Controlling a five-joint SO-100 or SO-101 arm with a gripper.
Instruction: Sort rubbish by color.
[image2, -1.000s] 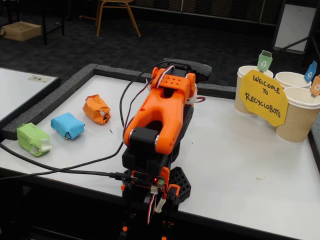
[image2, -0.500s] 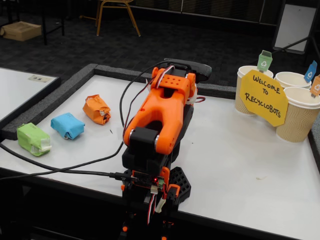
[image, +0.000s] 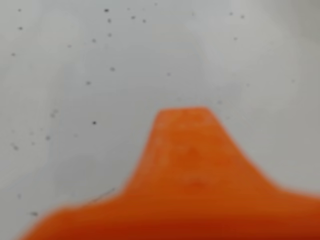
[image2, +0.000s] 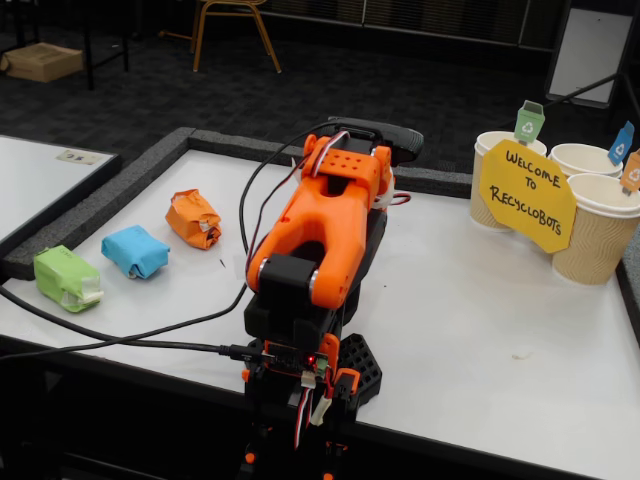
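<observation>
At nine o'clock of the folded arm (image2: 320, 225) lie green lump (image2: 66, 277), blue lump (image2: 135, 250), orange lump (image2: 193, 218); I cannot tell the gripper's (image: 182, 165) finger state.

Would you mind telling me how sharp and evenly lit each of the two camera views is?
Wrist view: badly out of focus; only a blurred orange gripper part over a pale speckled table, with flat, shadowless light. Fixed view: reasonably sharp; the orange lump, blue lump, green lump and the yellow sign read clearly; the table is evenly lit, the background floor dim.
</observation>
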